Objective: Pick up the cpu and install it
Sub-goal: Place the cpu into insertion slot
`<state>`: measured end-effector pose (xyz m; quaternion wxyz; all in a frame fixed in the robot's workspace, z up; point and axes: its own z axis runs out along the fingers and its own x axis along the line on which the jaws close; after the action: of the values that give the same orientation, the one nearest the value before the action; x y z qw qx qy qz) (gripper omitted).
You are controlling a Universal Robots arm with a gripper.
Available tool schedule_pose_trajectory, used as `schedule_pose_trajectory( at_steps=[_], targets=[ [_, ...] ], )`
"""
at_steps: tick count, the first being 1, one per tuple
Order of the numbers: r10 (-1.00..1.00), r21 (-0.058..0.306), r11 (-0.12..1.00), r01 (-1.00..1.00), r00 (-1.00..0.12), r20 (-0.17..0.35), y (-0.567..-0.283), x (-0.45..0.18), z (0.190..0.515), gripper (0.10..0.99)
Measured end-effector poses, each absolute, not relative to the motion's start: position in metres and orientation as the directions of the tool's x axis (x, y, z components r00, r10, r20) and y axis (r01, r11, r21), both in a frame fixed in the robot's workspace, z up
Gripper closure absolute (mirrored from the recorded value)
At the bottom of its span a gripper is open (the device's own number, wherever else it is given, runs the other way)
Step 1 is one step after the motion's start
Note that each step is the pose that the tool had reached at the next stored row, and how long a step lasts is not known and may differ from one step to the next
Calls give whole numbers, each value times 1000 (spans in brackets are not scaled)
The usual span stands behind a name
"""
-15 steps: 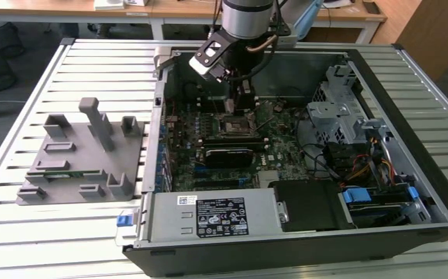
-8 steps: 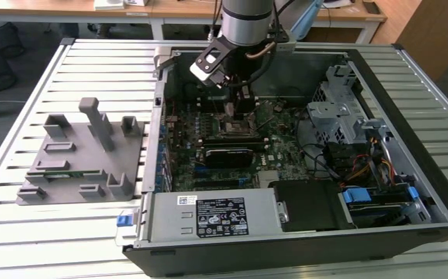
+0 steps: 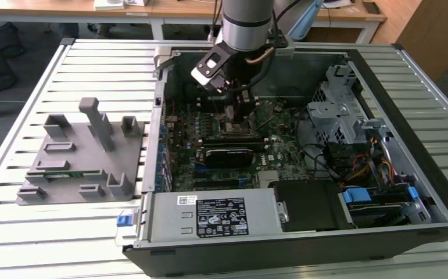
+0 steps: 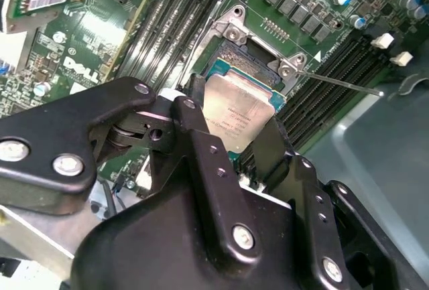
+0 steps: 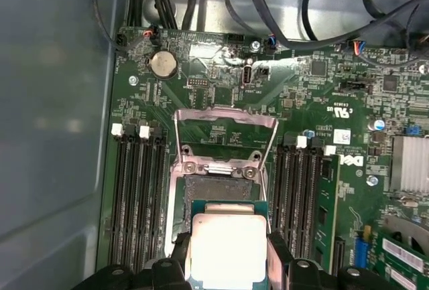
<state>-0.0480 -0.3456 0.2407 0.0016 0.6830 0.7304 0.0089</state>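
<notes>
Inside the open computer case (image 3: 286,256), which lies on a slatted table (image 3: 107,64), the robot arm (image 3: 247,23) reaches straight down, and its gripper (image 3: 237,116) hangs over the middle of the green motherboard (image 3: 278,133). On the table at the exterior view's left, well apart from the case, stands a grey fixture (image 3: 76,168). A grey power supply (image 3: 208,212) fills the near corner of the case.

In both wrist views the cpu (image 4: 234,112) (image 5: 224,246) sits pinched between the two black fingers (image 4: 194,126), one on each of two opposite edges, with its silvery top facing up and a thin green rim showing around it. The pincer is closed on the chip, and the pads touch its sides.

The cpu lies over one end of the socket (image 5: 218,186), covering part of it; the dark contact field at the other end is uncovered. Whether the chip touches the socket or hovers just above it cannot be told. The load plate (image 5: 224,114) is swung up and back, off the socket. In the second wrist view a thin metal lever (image 4: 335,81) sticks out from the socket frame. Banks of black memory slots (image 5: 137,196) run along both sides of the socket, and a round coin cell (image 5: 163,64) sits on the board beyond the raised plate.
</notes>
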Motion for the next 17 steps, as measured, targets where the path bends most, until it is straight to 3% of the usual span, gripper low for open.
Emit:
schedule_pose_trajectory(
  at_steps=[17],
  targets=[
    [999,15,53,998,-53,10,-345,-48,220,553]
  ],
)
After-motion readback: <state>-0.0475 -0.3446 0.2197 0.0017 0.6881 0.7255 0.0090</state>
